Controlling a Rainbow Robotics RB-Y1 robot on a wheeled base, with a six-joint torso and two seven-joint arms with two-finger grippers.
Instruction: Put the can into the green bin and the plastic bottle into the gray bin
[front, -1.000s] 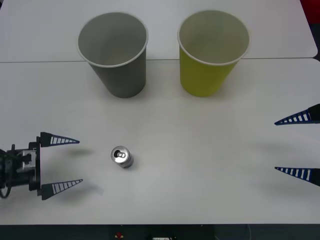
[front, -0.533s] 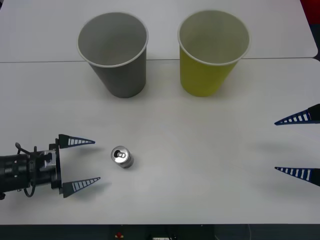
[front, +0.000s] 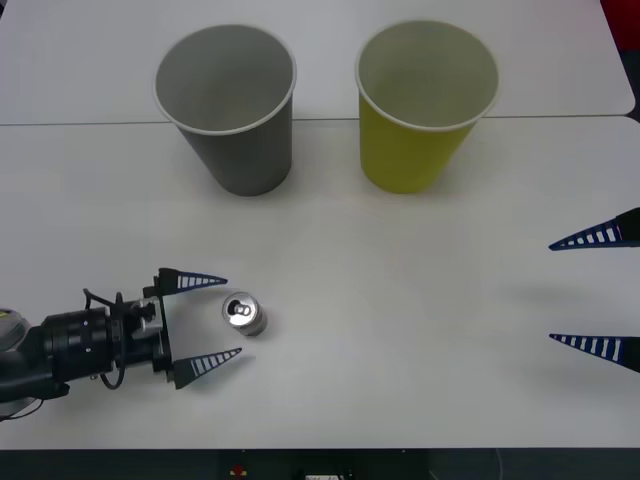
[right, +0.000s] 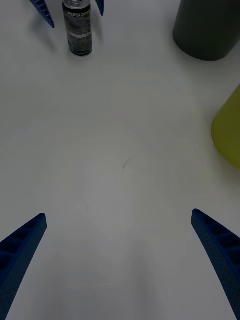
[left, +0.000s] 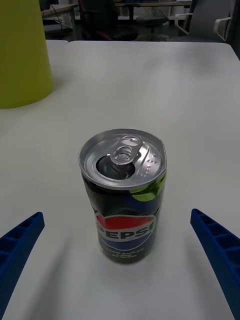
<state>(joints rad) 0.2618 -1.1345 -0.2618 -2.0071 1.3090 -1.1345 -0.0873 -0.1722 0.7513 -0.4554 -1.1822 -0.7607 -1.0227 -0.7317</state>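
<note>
I am looking down on a white table (front: 330, 400) from above the arms. At its far side stand two large tapered cup-shaped bins, both upright and apart from each other: the gray bin (front: 240, 140) on the left and the green bin (front: 418, 135) on the right, each with a white rim.

Nearer to me, left of centre, the can (front: 244, 314) stands upright on the table, well apart from both bins. In the left wrist view the can (left: 124, 200) shows a silver top with an opened pull-tab, a dark body and a Pepsi logo.

My left gripper (front: 204, 318) lies low over the table, reaching in from the left edge and pointing toward the can. Its two blue ribbed fingers (front: 195, 281) are spread wide, released, with nothing between them. The fingertips sit just beside the can, one on its far side and one on its near side, touching nothing.

My right gripper (front: 598, 292) hangs at the right edge of the table, well apart from the can and bins. Its blue fingers (right: 216, 250) are also spread wide and hold nothing.
</note>
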